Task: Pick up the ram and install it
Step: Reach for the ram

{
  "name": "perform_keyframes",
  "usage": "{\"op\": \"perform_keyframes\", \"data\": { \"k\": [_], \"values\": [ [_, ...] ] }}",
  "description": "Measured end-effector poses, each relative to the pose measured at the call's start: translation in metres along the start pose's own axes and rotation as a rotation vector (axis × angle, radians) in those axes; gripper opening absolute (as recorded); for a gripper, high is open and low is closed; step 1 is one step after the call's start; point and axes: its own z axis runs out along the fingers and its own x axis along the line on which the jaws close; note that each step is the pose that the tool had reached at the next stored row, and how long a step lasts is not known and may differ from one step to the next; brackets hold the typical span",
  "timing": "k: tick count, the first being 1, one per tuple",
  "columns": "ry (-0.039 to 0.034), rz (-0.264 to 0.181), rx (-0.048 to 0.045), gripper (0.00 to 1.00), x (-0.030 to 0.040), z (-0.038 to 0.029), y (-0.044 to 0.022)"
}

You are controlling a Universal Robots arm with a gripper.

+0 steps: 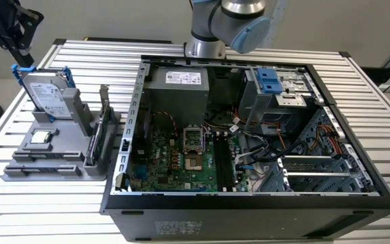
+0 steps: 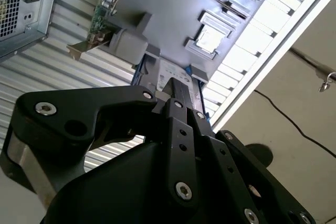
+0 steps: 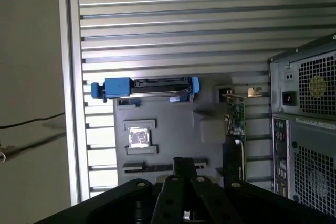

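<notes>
pincer (image 3: 183, 162) clenched over grey tray (image 3: 173, 129) in both wrist views — above hard drive (image 1: 46, 99) in exterior view

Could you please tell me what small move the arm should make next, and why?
Probably lower the gripper toward the ram, lining up over it. The gripper hangs well above the gray holder, while the ram lies in its slot at the holder's end opposite the hard drive, not yet picked up.

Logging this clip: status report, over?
Gripper over parts holder, above hard drive. Ram in holder slot, not yet picked. Nothing seen blocking it.
</notes>
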Motion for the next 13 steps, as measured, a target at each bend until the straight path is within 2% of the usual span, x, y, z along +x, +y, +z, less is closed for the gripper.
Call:
{"op": "perform_keyframes", "data": {
  "k": [6, 13],
  "values": [
    [0.0, 0.0, 0.0, 0.0, 0.0032, -0.0001, -0.0002],
    [0.0001, 0.0, 0.0, 0.0, 0.0102, -0.0003, -0.0007]
  ]
}}
